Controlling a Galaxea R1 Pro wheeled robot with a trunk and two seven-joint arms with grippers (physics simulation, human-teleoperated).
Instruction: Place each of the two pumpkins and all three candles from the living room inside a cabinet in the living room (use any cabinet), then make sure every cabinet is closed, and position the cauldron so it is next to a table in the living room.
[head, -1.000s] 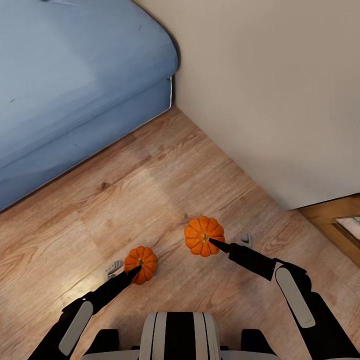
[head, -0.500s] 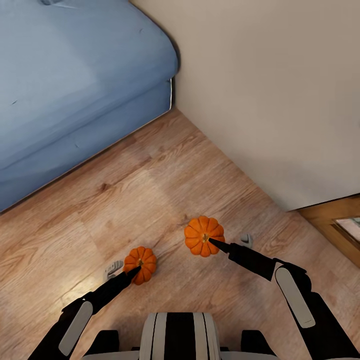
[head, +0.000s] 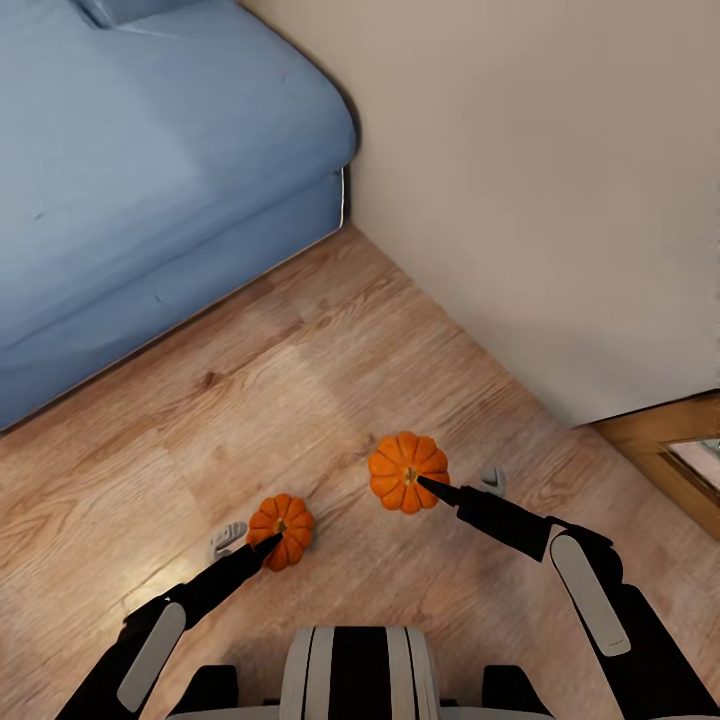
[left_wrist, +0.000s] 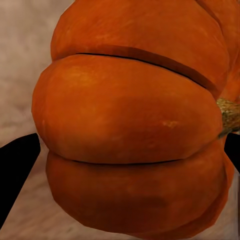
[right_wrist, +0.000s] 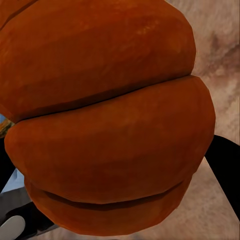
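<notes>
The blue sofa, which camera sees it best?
The head view. There the blue sofa spreads across the upper left, its corner meeting the beige wall. The wrist views look close at orange pumpkins with bits of floor behind.

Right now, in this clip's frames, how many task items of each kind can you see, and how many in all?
Pumpkins: 2, one in the left gripper at, one in the right gripper at.
Candles: 0.
Total: 2.
</notes>
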